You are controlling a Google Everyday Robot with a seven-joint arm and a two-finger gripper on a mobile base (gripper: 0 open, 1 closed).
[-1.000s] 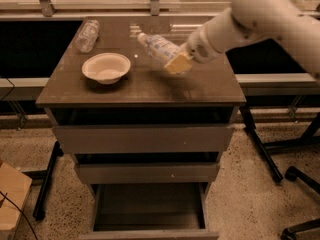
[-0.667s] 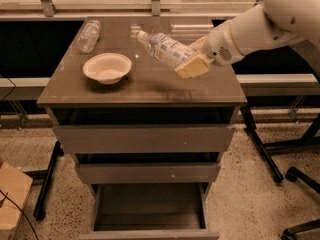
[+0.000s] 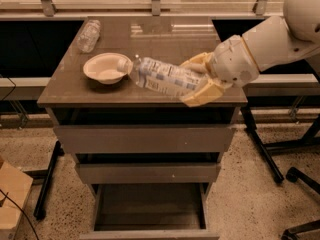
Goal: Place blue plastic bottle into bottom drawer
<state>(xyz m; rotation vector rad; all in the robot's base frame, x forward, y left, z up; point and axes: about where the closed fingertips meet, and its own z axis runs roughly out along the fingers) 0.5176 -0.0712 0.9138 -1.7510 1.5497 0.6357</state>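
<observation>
grasping the blue plastic bottle (image 3: 162,77) by its base end with the end effector (image 3: 199,79), over the front right of the tabletop (image 3: 165,39). holding it nearly level, with the white cap toward the white bowl (image 3: 105,67) just beside. further out, a small clear bottle (image 3: 89,35) lying back left, and below, the bottom drawer (image 3: 150,233) pulled open.
</observation>
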